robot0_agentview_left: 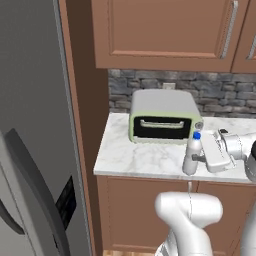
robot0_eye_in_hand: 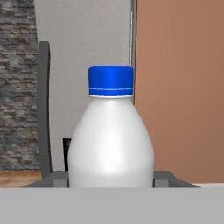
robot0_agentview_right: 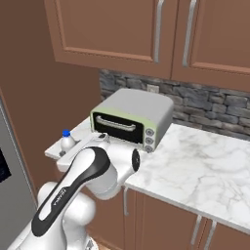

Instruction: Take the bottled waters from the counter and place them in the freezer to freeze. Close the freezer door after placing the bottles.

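Now the end effector (robot0_agentview_left: 196,159) grips a bottled water (robot0_agentview_left: 191,155) upright near the counter (robot0_agentview_left: 135,157) front edge.

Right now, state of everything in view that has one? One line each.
bottled water: upright, cap on, clamped between the gripper fingers by the counter's front edge.
gripper: shut on the bottle.
toaster oven: door closed, standing on the counter.
freezer: one door looks open.
upper cabinets: doors closed.

A pale green toaster oven (robot0_agentview_left: 162,117) is sitting against the stone backsplash (robot0_agentview_left: 220,92), under brown wall cabinets (robot0_agentview_left: 165,32).
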